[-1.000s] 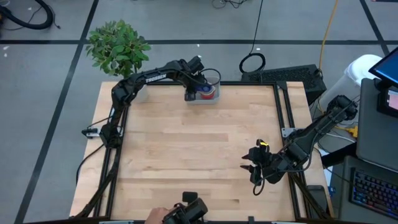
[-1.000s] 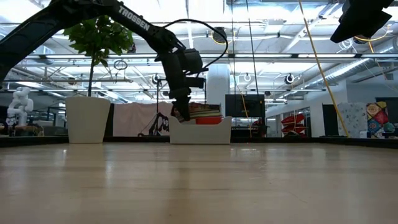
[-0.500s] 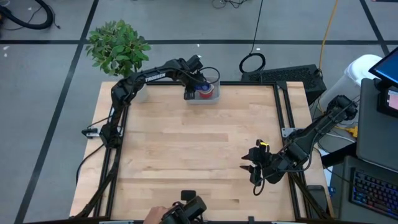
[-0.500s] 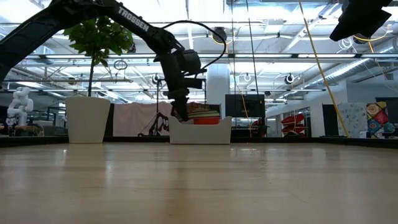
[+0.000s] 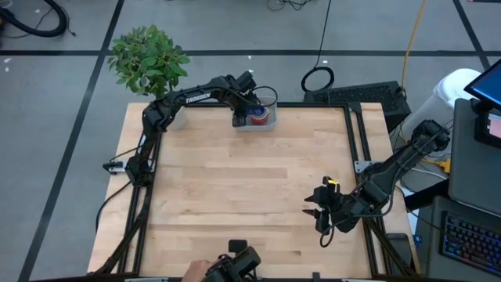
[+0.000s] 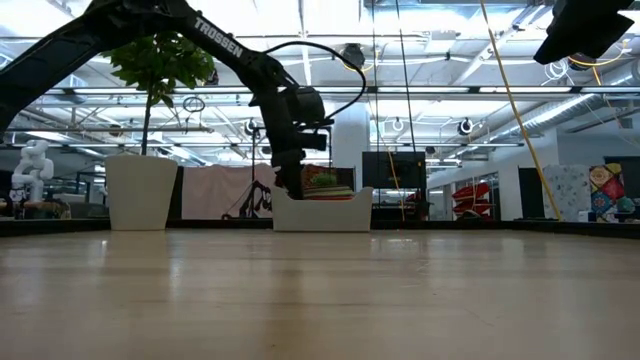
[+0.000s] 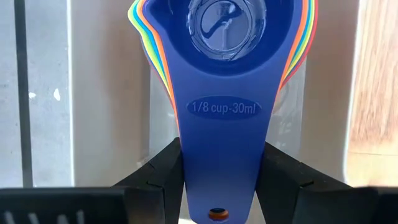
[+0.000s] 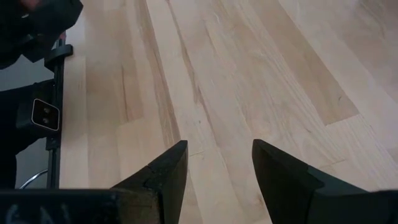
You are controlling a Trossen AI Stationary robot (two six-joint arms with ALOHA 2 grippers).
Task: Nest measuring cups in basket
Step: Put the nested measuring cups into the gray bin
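The measuring cups sit nested in one stack, a dark blue cup marked 1/8 cup on top, with red, orange, yellow and green rims showing around it. The stack is in the pale basket at the table's far edge; it also shows in the low view above the basket's wall. My left gripper stands over the basket's left end and is shut on the stack's handles. My right gripper is open and empty above the table's near right part. My left gripper pinches the top dark blue cup's flat handle by its two side edges, one finger on each side. The fingers point down, slanting toward the table's right, and lie along the handle. The other cups' handles are hidden under it. The bowls lie inside the basket.
A white pot with a green plant stands on the table's far left corner. A person's hand and a dark device are at the near edge. Bare wood lies between the basket and my right gripper.
My left gripper has gone a little down and toward the table's right, and the stack of cups has sunk lower into the basket. It keeps its hold on the handle.
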